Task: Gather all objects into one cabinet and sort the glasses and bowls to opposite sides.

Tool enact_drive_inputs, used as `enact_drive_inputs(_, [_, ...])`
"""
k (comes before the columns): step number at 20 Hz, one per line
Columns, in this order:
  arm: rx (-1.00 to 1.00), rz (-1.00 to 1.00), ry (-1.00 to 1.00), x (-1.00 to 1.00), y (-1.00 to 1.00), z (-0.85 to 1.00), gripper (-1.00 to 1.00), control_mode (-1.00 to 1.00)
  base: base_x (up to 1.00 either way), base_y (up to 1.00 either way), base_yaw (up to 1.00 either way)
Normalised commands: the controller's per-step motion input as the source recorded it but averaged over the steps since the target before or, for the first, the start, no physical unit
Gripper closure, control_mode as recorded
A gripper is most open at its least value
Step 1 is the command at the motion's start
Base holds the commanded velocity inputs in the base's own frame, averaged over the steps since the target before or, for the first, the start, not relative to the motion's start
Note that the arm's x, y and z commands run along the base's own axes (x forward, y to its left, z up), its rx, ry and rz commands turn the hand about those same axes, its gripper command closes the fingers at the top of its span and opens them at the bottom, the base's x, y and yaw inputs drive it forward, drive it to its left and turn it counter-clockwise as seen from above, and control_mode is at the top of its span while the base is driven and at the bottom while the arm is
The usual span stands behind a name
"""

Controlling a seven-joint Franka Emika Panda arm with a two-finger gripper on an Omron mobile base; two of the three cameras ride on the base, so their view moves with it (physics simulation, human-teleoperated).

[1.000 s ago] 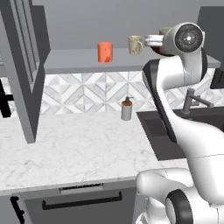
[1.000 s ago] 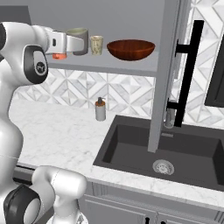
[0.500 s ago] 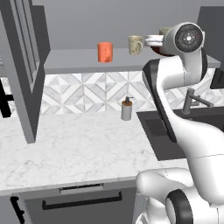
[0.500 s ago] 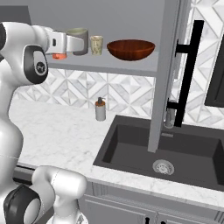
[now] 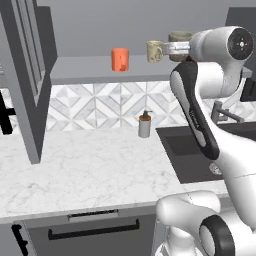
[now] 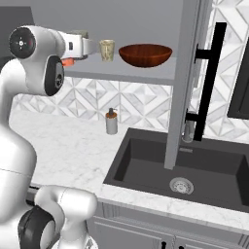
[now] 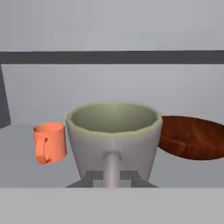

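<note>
In the hand view the dull grey-brown cup (image 7: 113,135) looms close and upright, its handle edge-on toward me, and my gripper (image 7: 111,177) is shut on that handle. To its left stands the orange cup (image 7: 50,142), to its right the red-brown bowl (image 7: 192,138), both on the cabinet shelf (image 7: 26,170). From the left base view the grey-brown cup (image 5: 180,38) sits at my gripper (image 5: 175,48), beside the cream mug (image 5: 155,51) and right of the orange cup (image 5: 120,60). The right base view shows the cream mug (image 6: 107,50) and the bowl (image 6: 145,54) on the shelf (image 6: 136,75).
An open cabinet door (image 5: 30,80) hangs at the left; another door (image 6: 187,82) with a black bar handle hangs at the right over the sink (image 6: 194,165). A soap bottle (image 5: 144,124) stands on the marble counter (image 5: 90,170). A faucet (image 5: 222,112) rises behind the sink.
</note>
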Motion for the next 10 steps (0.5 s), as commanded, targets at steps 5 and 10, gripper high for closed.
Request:
enact_drive_inputs(5, [0.05, 0.51, 0.00, 0.28, 0.20, -0.29, 1.00, -1.00, 0.00, 0.00, 0.00])
enact_drive_inputs(10, [0.02, 0.28, 0.03, 0.16, 0.22, -0.12, 1.00, -1.00, 0.00, 0.00, 0.00])
